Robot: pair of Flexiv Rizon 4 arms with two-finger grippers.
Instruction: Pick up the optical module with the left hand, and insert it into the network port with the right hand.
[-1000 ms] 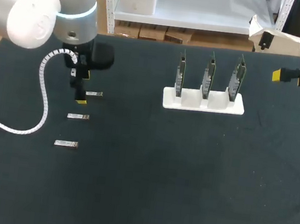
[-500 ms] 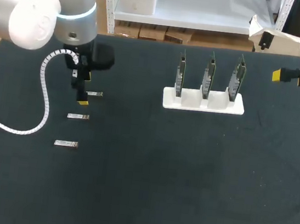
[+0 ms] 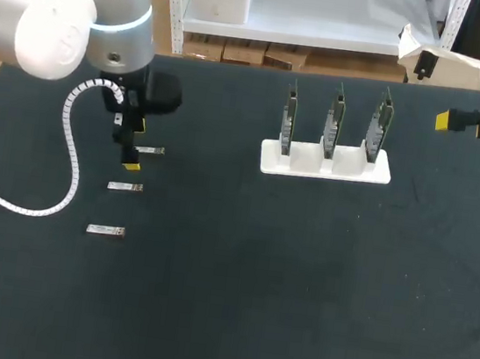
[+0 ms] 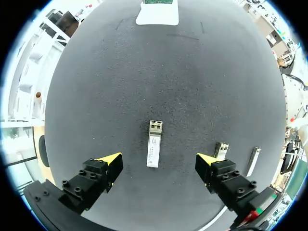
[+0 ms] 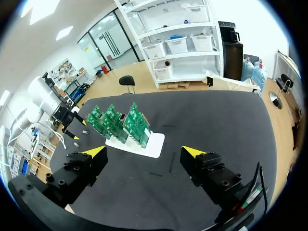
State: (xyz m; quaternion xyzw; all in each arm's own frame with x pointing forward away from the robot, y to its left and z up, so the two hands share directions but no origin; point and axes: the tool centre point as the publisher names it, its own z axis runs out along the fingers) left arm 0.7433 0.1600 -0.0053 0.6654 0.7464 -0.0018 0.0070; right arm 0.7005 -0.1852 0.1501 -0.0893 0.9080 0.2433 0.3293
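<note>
Our left hand [image 4: 158,160] hangs open over the bench [image 4: 192,72]; the optical module [image 4: 154,150] lies between its fingers [image 4: 110,160], long axis pointing ahead, across their closing line; our right hand [image 3: 449,121], open, is well apart.

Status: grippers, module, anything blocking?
Left gripper open, straddling module, not gripping. Right gripper open, empty, off beyond the board rack. No obstruction seen.

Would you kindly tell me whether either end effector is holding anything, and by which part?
Nothing is held: the left end effector stands open over an optical module; the right end effector is open, empty.
</note>
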